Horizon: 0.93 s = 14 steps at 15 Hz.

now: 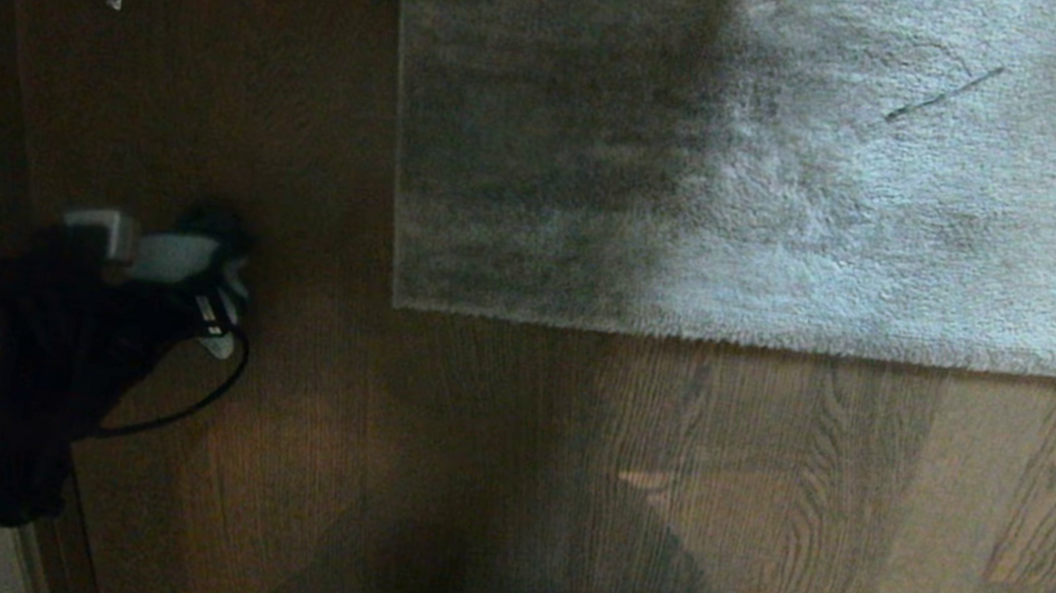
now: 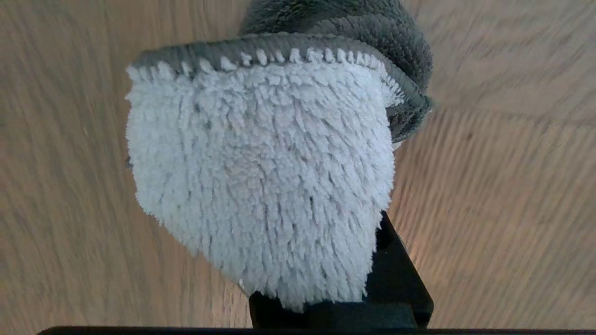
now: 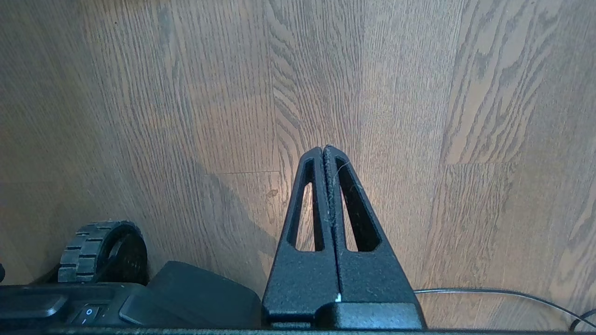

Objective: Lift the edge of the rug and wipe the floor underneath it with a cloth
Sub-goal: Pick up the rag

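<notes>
Left end effector (image 2: 326,298) clenched on the cloth (image 2: 260,177), held low over the floor (image 1: 469,450), right end effector (image 3: 324,151) clamped empty, pointed floorward, rug edge (image 1: 685,334) left flat.

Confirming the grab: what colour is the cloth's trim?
Dark grey stitched trim on the pale fluffy cloth, clearest in the left wrist view.

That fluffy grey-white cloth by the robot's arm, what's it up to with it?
The left gripper has closed on the small fluffy pale grey-white cloth, over the brown wooden plank floor to the left of the large light grey plush rug. The rug edge lies flat, not yet lifted. The right gripper is shut, holding nothing, near the robot's base.
</notes>
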Available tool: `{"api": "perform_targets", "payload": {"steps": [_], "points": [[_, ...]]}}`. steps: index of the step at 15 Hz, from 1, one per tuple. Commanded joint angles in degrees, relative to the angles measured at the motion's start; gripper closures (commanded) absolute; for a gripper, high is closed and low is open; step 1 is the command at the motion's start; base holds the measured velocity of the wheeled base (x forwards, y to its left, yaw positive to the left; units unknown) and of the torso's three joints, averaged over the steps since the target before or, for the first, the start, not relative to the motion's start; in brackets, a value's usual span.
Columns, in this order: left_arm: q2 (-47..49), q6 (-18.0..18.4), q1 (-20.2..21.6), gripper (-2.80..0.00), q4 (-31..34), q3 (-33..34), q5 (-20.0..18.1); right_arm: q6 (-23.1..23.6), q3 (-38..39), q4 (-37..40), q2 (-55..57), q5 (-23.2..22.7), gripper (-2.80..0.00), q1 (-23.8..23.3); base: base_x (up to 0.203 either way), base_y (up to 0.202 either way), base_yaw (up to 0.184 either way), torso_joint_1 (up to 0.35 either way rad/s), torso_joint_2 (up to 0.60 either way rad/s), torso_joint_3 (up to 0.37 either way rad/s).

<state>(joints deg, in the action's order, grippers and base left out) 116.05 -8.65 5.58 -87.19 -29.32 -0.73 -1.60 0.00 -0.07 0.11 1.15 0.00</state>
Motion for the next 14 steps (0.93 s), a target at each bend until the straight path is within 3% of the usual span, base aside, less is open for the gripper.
{"api": "perform_targets", "payload": {"steps": [1,8,14], "points": [[-2.44,-0.05,0.04,0.0,-2.07,0.12,0.03,0.01,0.0,-0.01,-0.02,0.0,0.0,0.0,0.0,0.0,0.0,0.0,0.0,0.0],[-12.24,0.04,0.83,0.0,5.64,1.76,0.27,0.01,0.0,-0.01,-0.02,0.0,0.0,0.0,0.0,0.0,0.0,0.0,0.0,0.0],[-20.1,0.6,4.22,0.0,5.98,11.74,0.04,0.01,0.0,-0.01,-0.02,0.0,0.0,0.0,0.0,0.0,0.0,0.0,0.0,0.0]]}}
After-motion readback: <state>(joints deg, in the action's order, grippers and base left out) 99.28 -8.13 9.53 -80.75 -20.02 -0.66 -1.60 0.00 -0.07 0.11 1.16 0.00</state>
